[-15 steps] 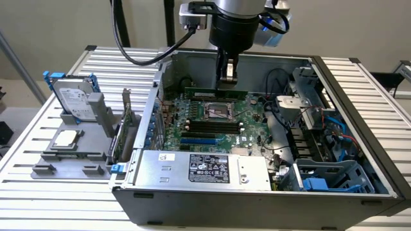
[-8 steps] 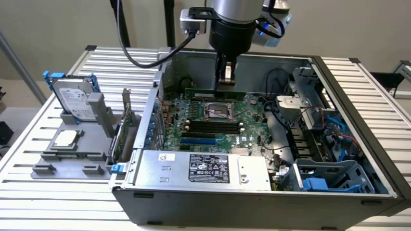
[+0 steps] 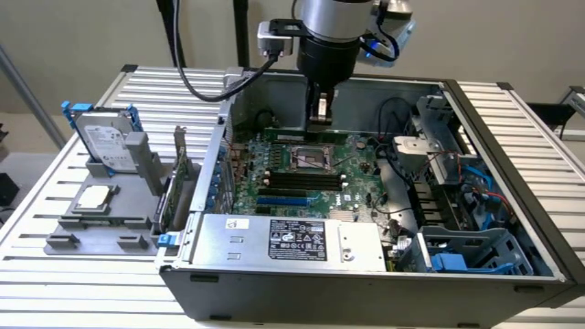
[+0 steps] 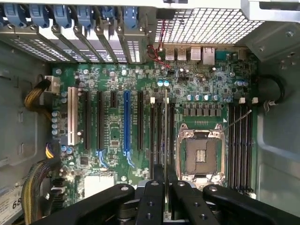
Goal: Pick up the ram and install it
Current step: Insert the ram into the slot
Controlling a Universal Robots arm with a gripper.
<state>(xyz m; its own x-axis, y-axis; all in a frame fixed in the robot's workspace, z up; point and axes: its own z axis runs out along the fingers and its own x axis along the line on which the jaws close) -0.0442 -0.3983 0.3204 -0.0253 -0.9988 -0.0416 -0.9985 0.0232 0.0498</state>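
Note:
The ram (image 3: 346,131) is a thin green stick held on edge, level, well above the motherboard (image 3: 361,179) inside the open computer case. My gripper (image 3: 319,120) reaches down from above and is shut on the middle of the stick. In the wrist view the ram (image 4: 166,126) appears edge-on as a thin line running away from my gripper (image 4: 165,183). It hangs over the black memory slots (image 4: 156,136) beside the empty CPU socket (image 4: 200,154). It does not touch a slot.
More black slots (image 3: 302,179) lie nearer the front of the board. A power supply (image 3: 292,240) fills the case's front. Cables and a drive cage (image 3: 457,185) crowd the exterior view's right. Outside, a grey holder (image 3: 101,223) carries a hard drive (image 3: 103,140) and an upright green card (image 3: 180,171).

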